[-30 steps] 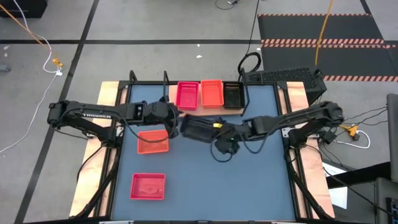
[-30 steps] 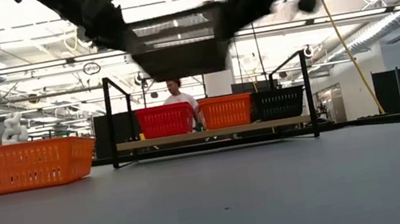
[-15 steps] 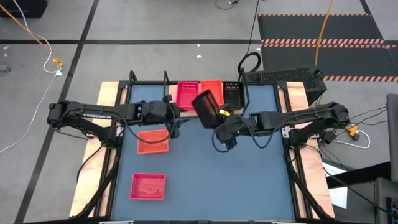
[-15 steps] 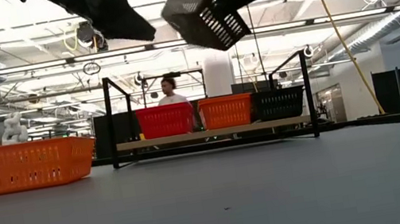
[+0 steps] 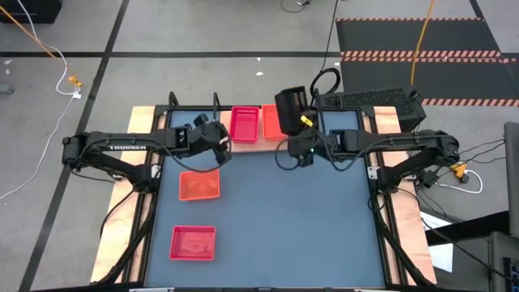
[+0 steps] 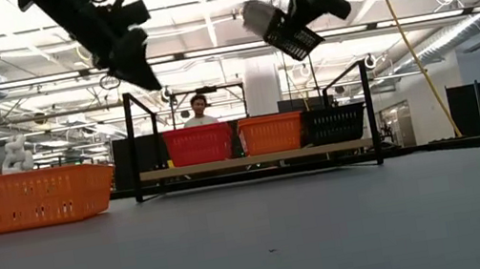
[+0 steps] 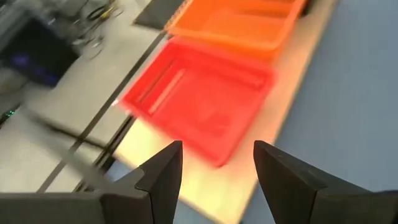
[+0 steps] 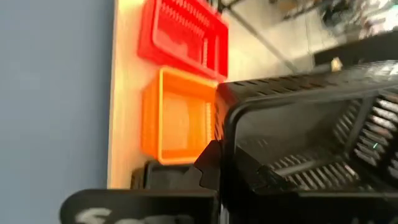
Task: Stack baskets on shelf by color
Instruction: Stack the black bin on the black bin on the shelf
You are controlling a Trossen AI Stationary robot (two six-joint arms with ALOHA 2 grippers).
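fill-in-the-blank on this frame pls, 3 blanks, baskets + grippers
1. The right gripper holds a ____ basket in the air above the shelf.
2. The left gripper has its jaws ____ and holds nothing.
3. On the tabletop, off the shelf, lie an orange basket and a ____ one.

Missing words: black; open; red

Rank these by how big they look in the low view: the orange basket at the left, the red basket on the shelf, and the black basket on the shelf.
1. Orange basket at the left, largest, though it stands nearer the camera.
2. Red basket on the shelf and black basket on the shelf: they look alike, so no ranking.
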